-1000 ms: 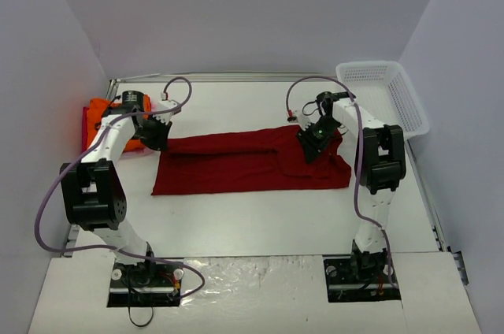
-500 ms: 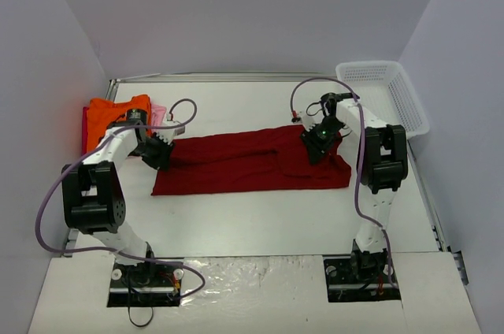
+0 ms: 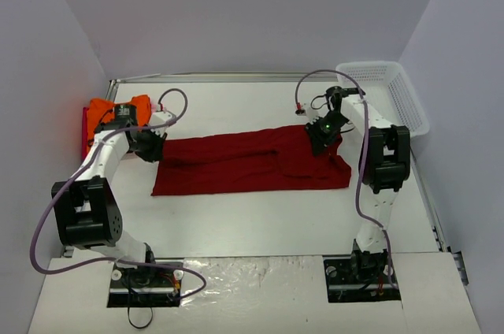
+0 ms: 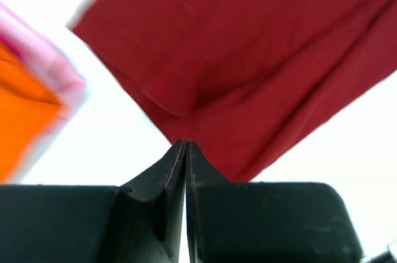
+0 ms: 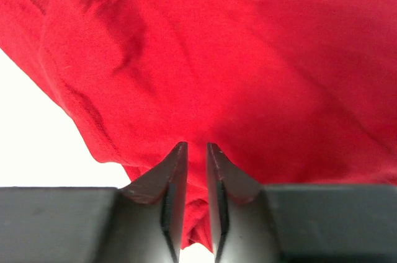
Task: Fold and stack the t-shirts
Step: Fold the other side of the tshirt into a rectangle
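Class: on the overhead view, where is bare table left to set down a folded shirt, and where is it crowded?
Widest: the near strip between the dark red shirt and the arm bases. Another lies behind that shirt, between the orange shirt and the white basket. Crowded: the shirt's two ends, under the left gripper and right gripper.

Folded shirts (image 3: 101,109) left of spread shirt (image 3: 236,165)
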